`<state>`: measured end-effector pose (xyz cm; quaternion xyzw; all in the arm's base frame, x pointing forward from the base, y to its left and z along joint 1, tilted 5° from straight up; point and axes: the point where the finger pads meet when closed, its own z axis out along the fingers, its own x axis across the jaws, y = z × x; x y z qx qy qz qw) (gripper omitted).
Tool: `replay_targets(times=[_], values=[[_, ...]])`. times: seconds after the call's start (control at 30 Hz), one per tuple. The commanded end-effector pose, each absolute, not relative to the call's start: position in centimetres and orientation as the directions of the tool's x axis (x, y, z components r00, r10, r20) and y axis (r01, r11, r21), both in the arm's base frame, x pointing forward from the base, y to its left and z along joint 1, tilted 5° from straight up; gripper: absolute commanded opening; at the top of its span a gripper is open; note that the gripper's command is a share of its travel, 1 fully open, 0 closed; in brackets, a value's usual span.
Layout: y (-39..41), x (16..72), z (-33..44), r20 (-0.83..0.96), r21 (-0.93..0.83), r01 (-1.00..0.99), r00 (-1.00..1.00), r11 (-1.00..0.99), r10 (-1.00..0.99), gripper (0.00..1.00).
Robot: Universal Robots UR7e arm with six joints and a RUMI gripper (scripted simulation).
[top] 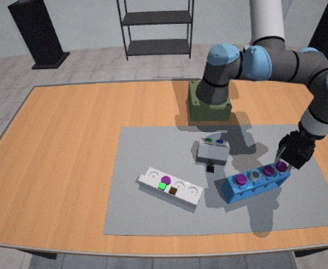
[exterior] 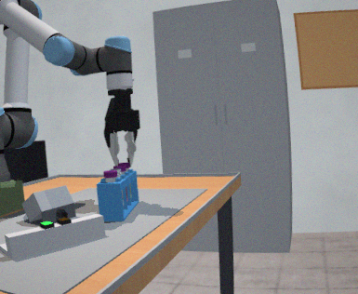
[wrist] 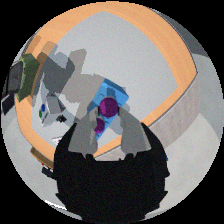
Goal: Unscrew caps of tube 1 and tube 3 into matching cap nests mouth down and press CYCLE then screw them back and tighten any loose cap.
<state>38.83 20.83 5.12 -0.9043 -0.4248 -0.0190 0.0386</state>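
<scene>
Pincer point(top: 283, 163) point(exterior: 123, 163) point(wrist: 108, 107) closed around tube 1's cap point(top: 281, 166) point(exterior: 124, 165) point(wrist: 109, 106)

My pincer points down at the end of the blue rack, its fingers partly apart, one on either side of the purple cap they grip. That cap sits on top of tube 1.

Beneath everything spreads the wooden surface point(top: 70, 170) point(exterior: 183, 181) point(wrist: 192, 75), with a grey mat point(top: 134, 221) point(exterior: 169, 195) point(wrist: 140, 50) on it. On the mat stands the blue decapping station point(top: 257, 189) point(exterior: 111, 200) point(wrist: 115, 87), upright; well apart from it lies the white cap tray point(top: 185, 197) point(exterior: 58, 239). Nearer my base than the tray is the grey key housing point(top: 212, 153) point(exterior: 50, 202) point(wrist: 55, 107).

In the station, tube 3 point(top: 255, 174) is uncapped, while tube 2's cap point(top: 268, 170) point(wrist: 99, 124) and tube 4's cap point(top: 241, 179) point(exterior: 110, 173) are on; I cannot tell how tight any cap is. Tube 3's cap point(top: 165, 180) lies in cap nest 3; the other three nests hold none. On the tray, the green lamp point(top: 162, 186) point(exterior: 46, 224) glows and the amber lamp point(top: 173, 190) point(exterior: 64, 220) is dark. Smallest are the blue key point(top: 220, 141) point(wrist: 43, 107) and green key point(top: 208, 140) point(wrist: 40, 114), side by side on the housing.
</scene>
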Motion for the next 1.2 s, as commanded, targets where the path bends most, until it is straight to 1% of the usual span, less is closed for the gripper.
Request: replay_targets(times=[0.0, 0.13, 0.23, 0.3, 0.47, 0.63, 0.8, 0.87, 0.97, 1.17], values=[[20.83, 38.86, 5.16, 0.068, -0.053, 0.77, 0.637, -0.635, 0.767, 0.0], [20.83, 38.87, 5.16, 0.068, -0.053, 0.77, 0.638, -0.636, 0.767, 0.0], [20.82, 38.86, 5.14, 0.059, -0.063, 0.667, 0.745, -0.743, 0.664, 0.0], [20.82, 38.86, 5.14, 0.059, -0.063, 0.667, 0.745, -0.743, 0.664, 0.0], [20.83, 38.86, 5.12, 0.042, -0.075, 0.461, 0.887, -0.884, 0.459, 0.0], [20.83, 38.86, 5.09, 0.022, -0.083, 0.228, 0.974, -0.97, 0.226, 0.0], [20.83, 38.86, 5.07, 0.001, -0.086, -0.02, 1.0, -0.996, -0.021, 0.0], [20.83, 38.86, 5.07, 0.001, -0.086, -0.02, 1.0, -0.996, -0.021, 0.0], [20.83, 38.86, 5.05, -0.012, -0.086, -0.167, 0.986, -0.982, -0.166, 0.0], [20.83, 38.86, 5.05, -0.012, -0.086, -0.167, 0.986, -0.982, -0.166, 0.0]])
